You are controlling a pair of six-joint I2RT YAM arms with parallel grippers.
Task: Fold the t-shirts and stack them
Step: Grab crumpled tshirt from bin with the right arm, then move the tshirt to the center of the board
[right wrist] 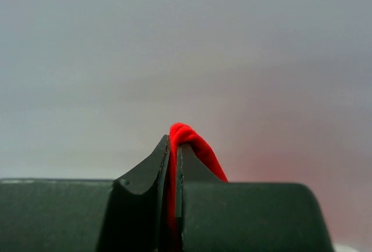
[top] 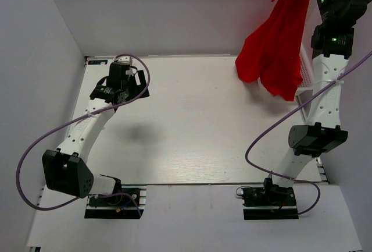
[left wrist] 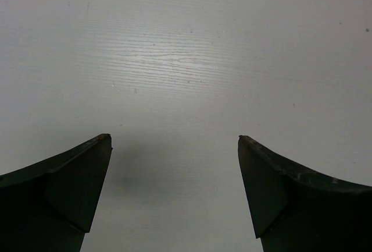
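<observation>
One red t-shirt (top: 276, 48) hangs over the table's (top: 192, 141) far right corner, a fold pinched in the right gripper's (right wrist: 173, 147) pressed-together jaws; the left gripper's (left wrist: 174, 141) jaws stand spread wide above the table, empty.

Top view: t-shirt (top: 276, 48) cut off at upper picture edge; one shirt or several in hanging bundle, cannot tell. Basket (top: 303, 74) at worktop right edge mostly behind cloth and right arm. Wrist views: only small red fold shows between right gripper (right wrist: 174, 147) fingers; left gripper (left wrist: 173, 137) fingers cut off at bottom
</observation>
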